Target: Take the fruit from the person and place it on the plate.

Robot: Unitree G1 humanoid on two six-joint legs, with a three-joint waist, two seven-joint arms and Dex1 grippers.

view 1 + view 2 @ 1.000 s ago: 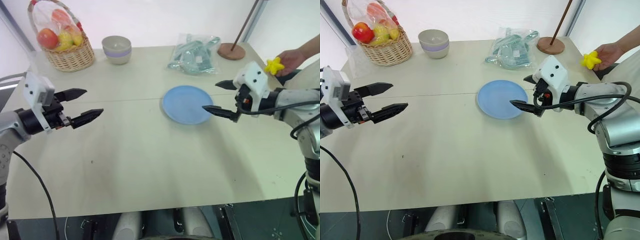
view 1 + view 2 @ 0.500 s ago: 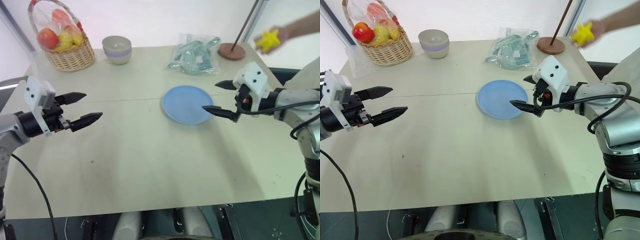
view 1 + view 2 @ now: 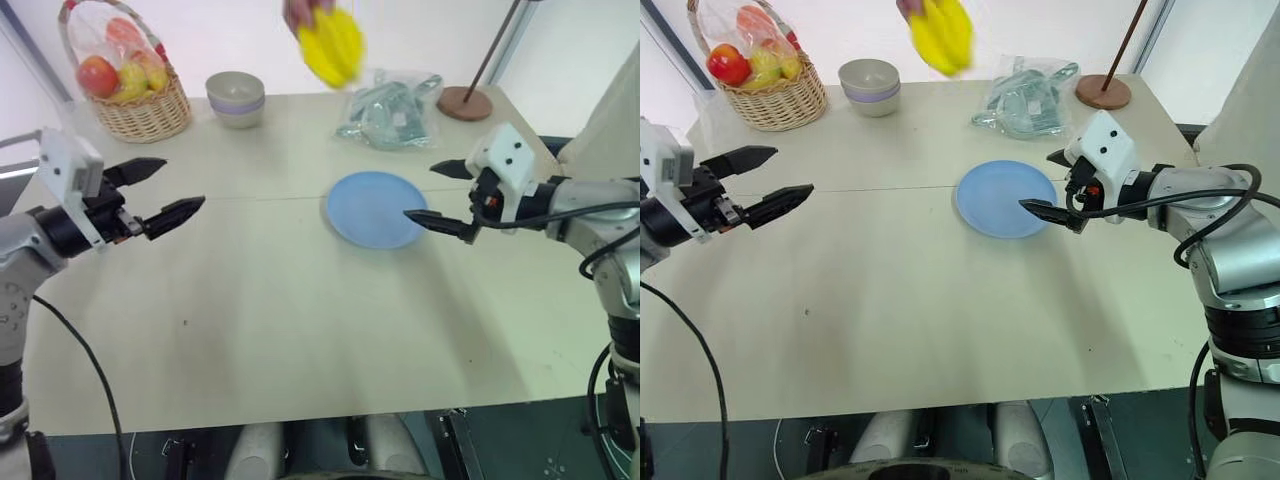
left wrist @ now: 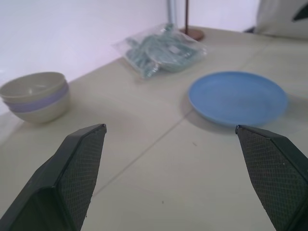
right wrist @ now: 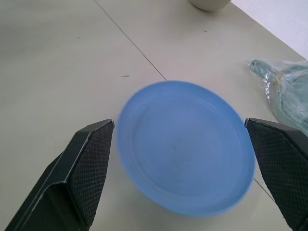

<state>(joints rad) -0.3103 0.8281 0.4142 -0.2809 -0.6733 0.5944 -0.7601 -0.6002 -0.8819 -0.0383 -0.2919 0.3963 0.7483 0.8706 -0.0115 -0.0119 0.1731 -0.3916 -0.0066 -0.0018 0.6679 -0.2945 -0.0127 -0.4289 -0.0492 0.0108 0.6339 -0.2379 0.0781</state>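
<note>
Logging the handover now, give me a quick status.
Left gripper and right gripper open, empty. Starfruit in person's hand, above table. Plate bare.

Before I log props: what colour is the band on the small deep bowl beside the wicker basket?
Lavender, on the grey-beige bowl; clearest in the left wrist view.

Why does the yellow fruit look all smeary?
In the left eye view the fruit is streaked because the hand is moving it fast, and the right eye view smears it too. The plate and basket stay crisp there. In the right wrist view the plate's rim looks slightly soft.
</note>
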